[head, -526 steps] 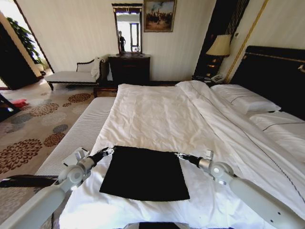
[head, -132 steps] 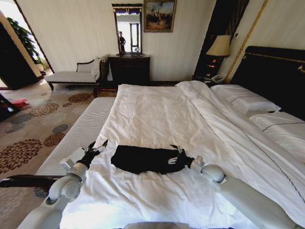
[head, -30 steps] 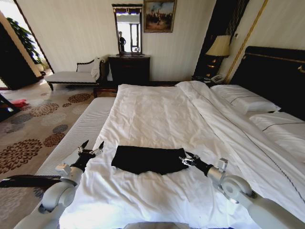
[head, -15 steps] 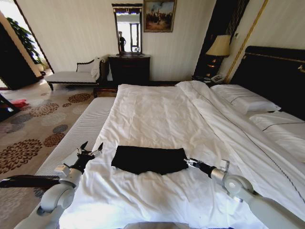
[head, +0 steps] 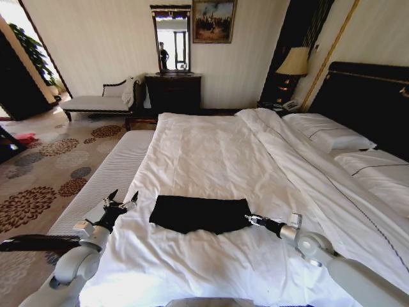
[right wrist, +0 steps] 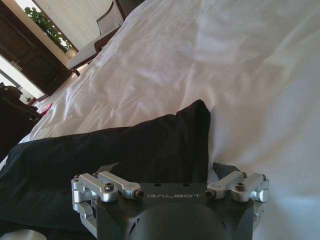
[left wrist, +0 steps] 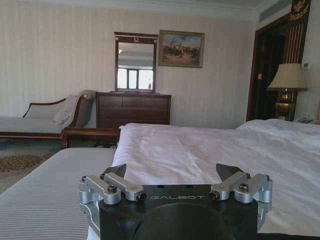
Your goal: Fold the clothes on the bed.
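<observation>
One black T-shirt (head: 200,213), entered as a narrow folded band lying crosswise on the white duvet of the bed (head: 211,153), lower centre of the head view.

Two pincers logged. Left pincer (head: 121,198): at the lower left, over the bed's left edge, apart from the shirt, fingers spread open, nothing held. Right pincer (head: 250,219): just beside the band's right end, low over the duvet; in the right wrist view the black cloth (right wrist: 115,155) lay directly ahead of it, fingers parted and gripping nothing.

Step in hand, by our judgement: one fold lay done, both pincers stood free of the cloth, a further fold across the band outstanding. We judged the next move to call for a pinch on one short end, carried over toward the other without dragging the duvet up with it.

Edges and room: band's far edge straight, near edge bulging at its left. Open duvet lay wide beyond and to the right; the left pincer sat close to the mattress edge, with a striped surface (head: 105,182) and carpet (head: 45,173) below.
</observation>
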Tool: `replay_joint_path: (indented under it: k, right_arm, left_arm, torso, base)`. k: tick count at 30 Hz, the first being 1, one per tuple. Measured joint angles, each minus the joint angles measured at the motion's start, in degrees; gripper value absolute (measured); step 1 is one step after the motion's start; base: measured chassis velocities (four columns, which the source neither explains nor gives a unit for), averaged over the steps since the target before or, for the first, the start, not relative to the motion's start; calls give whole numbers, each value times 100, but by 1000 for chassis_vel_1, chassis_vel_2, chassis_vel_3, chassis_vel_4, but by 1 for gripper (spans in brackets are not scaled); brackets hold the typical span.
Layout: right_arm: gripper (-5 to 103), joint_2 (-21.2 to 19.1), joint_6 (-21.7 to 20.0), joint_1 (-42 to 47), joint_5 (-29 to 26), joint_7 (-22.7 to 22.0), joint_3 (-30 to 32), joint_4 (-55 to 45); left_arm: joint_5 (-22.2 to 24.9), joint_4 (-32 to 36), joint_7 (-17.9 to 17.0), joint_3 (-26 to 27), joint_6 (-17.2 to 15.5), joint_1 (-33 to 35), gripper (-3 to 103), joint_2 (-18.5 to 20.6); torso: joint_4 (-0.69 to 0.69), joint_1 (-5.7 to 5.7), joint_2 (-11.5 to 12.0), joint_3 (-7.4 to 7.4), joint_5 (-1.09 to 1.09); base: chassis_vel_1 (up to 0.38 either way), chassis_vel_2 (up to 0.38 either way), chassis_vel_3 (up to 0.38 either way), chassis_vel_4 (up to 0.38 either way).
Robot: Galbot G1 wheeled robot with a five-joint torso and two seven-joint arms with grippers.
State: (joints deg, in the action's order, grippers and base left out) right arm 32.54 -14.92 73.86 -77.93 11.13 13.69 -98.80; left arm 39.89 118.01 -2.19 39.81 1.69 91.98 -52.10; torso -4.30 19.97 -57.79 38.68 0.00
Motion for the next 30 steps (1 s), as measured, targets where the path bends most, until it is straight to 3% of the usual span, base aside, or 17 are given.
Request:
replay_joint_path:
  k: [14, 17, 19, 22, 25, 26, 28, 30]
  right_arm:
    - [101, 50, -49, -157, 153, -80, -375, 18]
    - [86, 53, -38, -140, 171, -92, -355, 36]
    - [86, 58, -33, -131, 173, -94, -345, 36]
    - [69, 68, -15, -102, 208, -100, -312, 12]
    - [64, 76, -9, -98, 223, -104, -304, -6]
    - [53, 84, -4, -92, 240, -113, -298, -20]
    - [53, 89, 0, -86, 252, -119, -292, -26]
    - [41, 95, 12, -50, 280, -126, -276, -53]
  left_arm:
    - [3, 0, -1, -4, -4, -1, 100, 0]
    - [4, 0, -1, -4, -4, -2, 100, 0]
    - [4, 0, -1, -4, -4, -1, 100, 0]
    - [4, 0, -1, -4, -4, -2, 100, 0]
    - [4, 0, -1, -5, -5, -2, 100, 0]
    - [4, 0, -1, -4, -4, -2, 100, 0]
    - [4, 0, -1, -5, -4, -2, 100, 0]
    - [4, 0, -1, -5, -5, -2, 100, 0]
  torso:
    - [0, 0, 0, 0, 0]
    - [-1, 0, 0, 0, 0]
    - [-1, 0, 0, -1, 0]
    - [-1, 0, 0, 0, 0]
    - [0, 0, 0, 0, 0]
    - [0, 0, 0, 0, 1]
    - [-1, 0, 0, 0, 1]
    - [0, 0, 0, 0, 1]
  base:
    - [0, 0, 0, 0]
    - [0, 0, 0, 0]
    - [0, 0, 0, 0]
    - [0, 0, 0, 0]
    - [0, 0, 0, 0]
    - [0, 0, 0, 0]
    - [0, 0, 0, 0]
    - [0, 0, 0, 0]
